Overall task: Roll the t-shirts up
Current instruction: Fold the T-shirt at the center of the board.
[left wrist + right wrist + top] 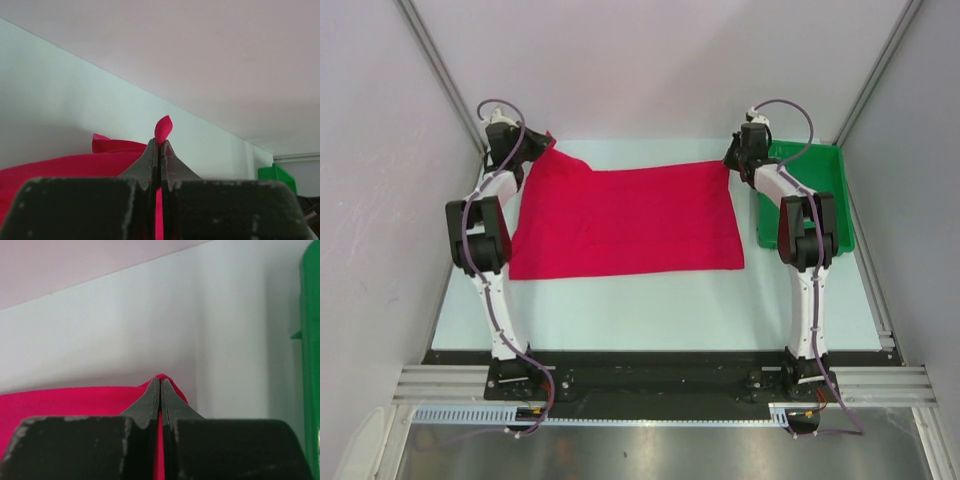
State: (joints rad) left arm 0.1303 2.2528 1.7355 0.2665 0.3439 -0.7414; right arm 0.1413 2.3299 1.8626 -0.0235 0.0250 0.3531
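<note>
Two corners gripped | left tool (159, 143) clamped tight on cloth (620, 220) far corner | right tool (159, 381) clamped on opposite corner, green tray (830, 170) just beside | cloth spread between them on counter (650, 300)

The cloth (625, 220) lies on the table (650, 300), the tray (832, 170) just right of it.

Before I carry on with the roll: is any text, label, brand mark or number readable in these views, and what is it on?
None can be read.
The cloth is plain red, with no print or tag showing.
The green tray shows no label.
No other legible mark appears in any view.
</note>
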